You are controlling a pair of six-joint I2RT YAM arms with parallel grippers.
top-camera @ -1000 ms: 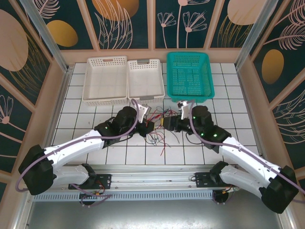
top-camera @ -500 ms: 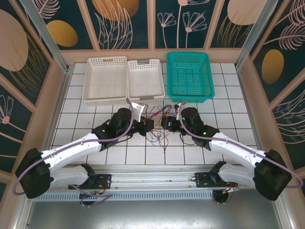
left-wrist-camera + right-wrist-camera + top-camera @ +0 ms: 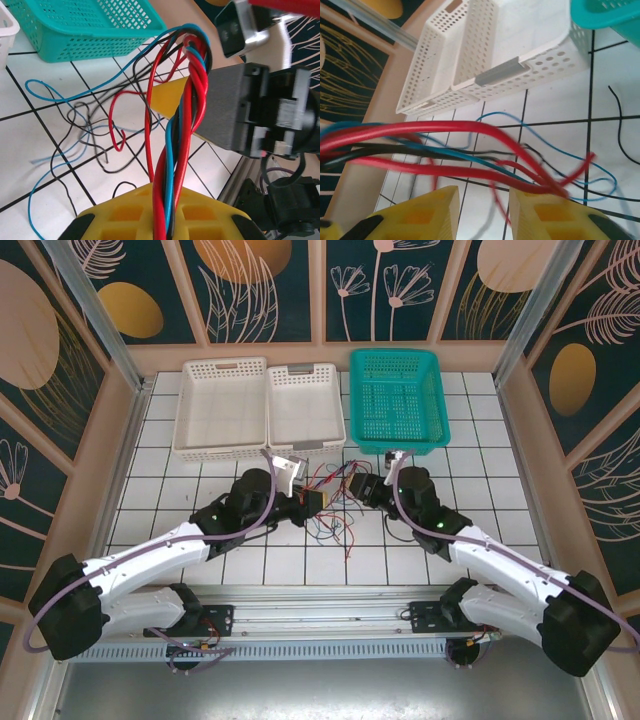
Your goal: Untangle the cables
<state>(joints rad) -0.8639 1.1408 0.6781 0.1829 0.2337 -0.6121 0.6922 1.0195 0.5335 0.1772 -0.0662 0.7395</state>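
Note:
The cables [image 3: 335, 523], thin red, blue and black wires, lie tangled on the white tiles between the two arms. My left gripper [image 3: 318, 502] is shut on a twisted bundle of the cables [image 3: 182, 145], which runs up out of its yellow fingers [image 3: 125, 212] toward the right gripper's yellow fingertip [image 3: 169, 97]. My right gripper [image 3: 362, 490] faces it from the right, close by. In the right wrist view the right gripper [image 3: 484, 210] stands open, and the cables [image 3: 445, 131] stretch across just beyond its tips, some resting on the right finger [image 3: 555, 215].
Two white baskets [image 3: 222, 405] [image 3: 306, 402] and a teal basket [image 3: 398, 400] stand in a row at the back, just beyond the grippers. The white baskets' near wall [image 3: 510, 75] is close ahead of the right gripper. Loose wire ends trail over the tiles toward the near edge.
The right arm has swung in toward the bundle and its jaws have narrowed. The left gripper kept its hold and shifted slightly right, lifting the bundle.

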